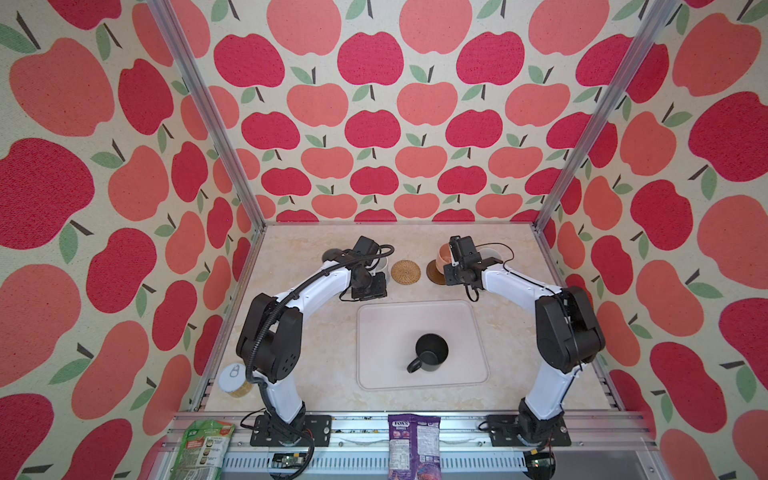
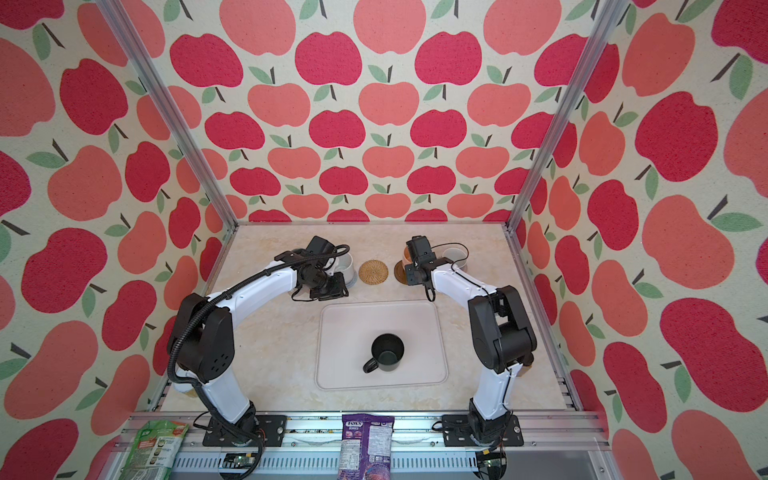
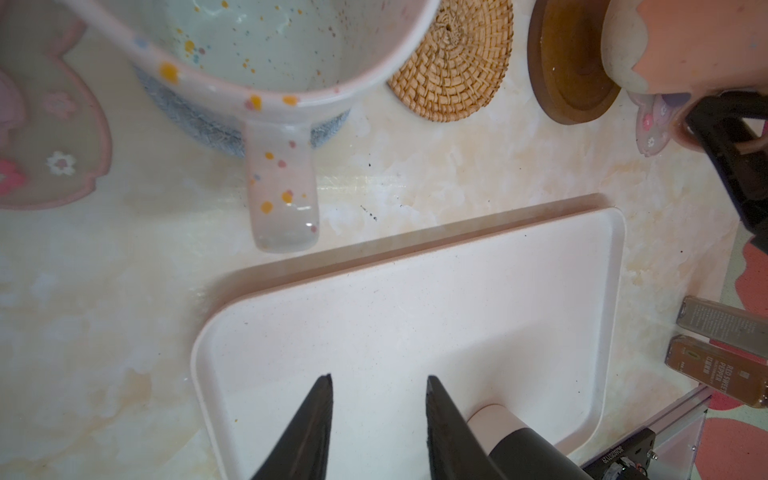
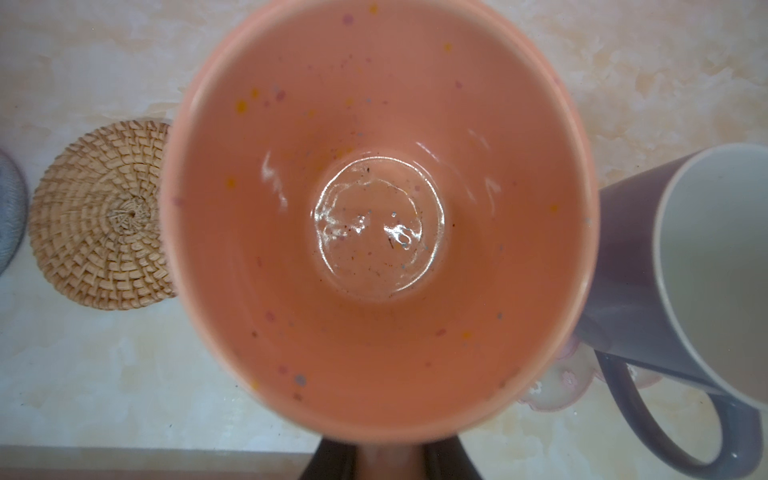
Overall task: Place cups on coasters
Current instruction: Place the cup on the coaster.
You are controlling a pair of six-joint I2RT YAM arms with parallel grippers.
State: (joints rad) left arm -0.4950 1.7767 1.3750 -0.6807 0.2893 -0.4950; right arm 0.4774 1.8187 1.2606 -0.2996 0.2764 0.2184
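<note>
Both top views are taken from high above the front rail and tilted down toward the back wall, so the whole table is covered from afar. They are set side by side, and nearly everything is shared. The left wrist view is aimed down at close range, past the left gripper, onto a corner of the tray. The right wrist view is held closer still — the peach mug is looked straight into. The rattan coaster is caught in all four views.
</note>
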